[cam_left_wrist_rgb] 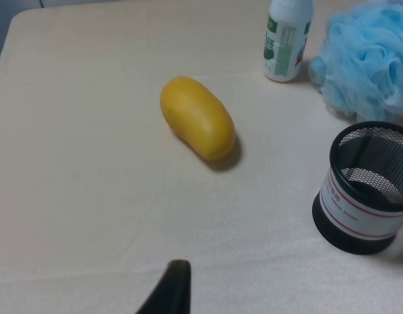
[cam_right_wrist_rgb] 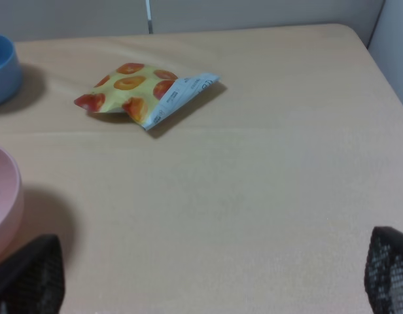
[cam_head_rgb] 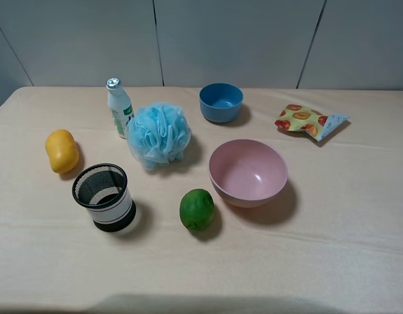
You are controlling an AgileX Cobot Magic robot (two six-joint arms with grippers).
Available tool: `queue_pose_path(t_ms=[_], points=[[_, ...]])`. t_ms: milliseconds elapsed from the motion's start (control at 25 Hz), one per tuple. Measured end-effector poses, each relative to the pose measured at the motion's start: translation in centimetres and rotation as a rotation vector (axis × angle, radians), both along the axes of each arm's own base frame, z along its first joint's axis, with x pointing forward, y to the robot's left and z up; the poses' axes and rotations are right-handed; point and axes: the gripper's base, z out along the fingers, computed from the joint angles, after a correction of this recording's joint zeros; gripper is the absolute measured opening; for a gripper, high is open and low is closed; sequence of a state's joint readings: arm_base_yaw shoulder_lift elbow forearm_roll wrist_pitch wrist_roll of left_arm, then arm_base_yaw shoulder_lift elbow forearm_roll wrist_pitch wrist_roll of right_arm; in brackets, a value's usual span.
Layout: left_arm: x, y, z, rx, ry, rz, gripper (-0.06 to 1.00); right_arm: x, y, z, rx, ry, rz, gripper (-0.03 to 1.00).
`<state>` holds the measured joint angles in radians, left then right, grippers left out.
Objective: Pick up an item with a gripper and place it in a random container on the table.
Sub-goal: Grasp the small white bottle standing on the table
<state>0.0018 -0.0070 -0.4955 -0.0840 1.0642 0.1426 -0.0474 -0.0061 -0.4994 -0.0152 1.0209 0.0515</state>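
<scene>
The small white bottle (cam_head_rgb: 120, 108) with a silver cap and green label stands upright at the back left of the beige table (cam_head_rgb: 332, 248). It touches a blue bath pouf. It also shows in the left wrist view (cam_left_wrist_rgb: 288, 39). The black mesh cup (cam_head_rgb: 105, 196) with a white band stands front left and looks empty. It also shows in the left wrist view (cam_left_wrist_rgb: 368, 196). No gripper shows in the exterior view. The left wrist view shows one dark fingertip (cam_left_wrist_rgb: 172, 288). The right gripper (cam_right_wrist_rgb: 208, 278) is open and empty, its fingertips (cam_right_wrist_rgb: 28, 275) far apart above bare table.
A yellow fruit (cam_head_rgb: 61, 150) lies at the left. A blue pouf (cam_head_rgb: 159, 135) sits mid-table, a green lime (cam_head_rgb: 197, 209) in front of it. A pink bowl (cam_head_rgb: 248, 173) is at centre right, a blue bowl (cam_head_rgb: 221, 102) behind it, and a snack packet (cam_head_rgb: 311, 121) at the back right.
</scene>
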Motion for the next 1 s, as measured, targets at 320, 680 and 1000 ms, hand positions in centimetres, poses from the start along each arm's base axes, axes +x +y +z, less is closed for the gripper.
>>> queue_pose_path(t_ms=[320, 680, 1000], points=[[0.00, 0.00, 0.00, 0.000, 0.000, 0.000, 0.96, 0.00, 0.00, 0.00, 0.000, 0.000, 0.000, 0.69], [0.00, 0.00, 0.00, 0.000, 0.000, 0.000, 0.96, 0.00, 0.00, 0.00, 0.000, 0.000, 0.000, 0.69], [0.00, 0.00, 0.00, 0.000, 0.000, 0.000, 0.96, 0.00, 0.00, 0.00, 0.000, 0.000, 0.000, 0.69]])
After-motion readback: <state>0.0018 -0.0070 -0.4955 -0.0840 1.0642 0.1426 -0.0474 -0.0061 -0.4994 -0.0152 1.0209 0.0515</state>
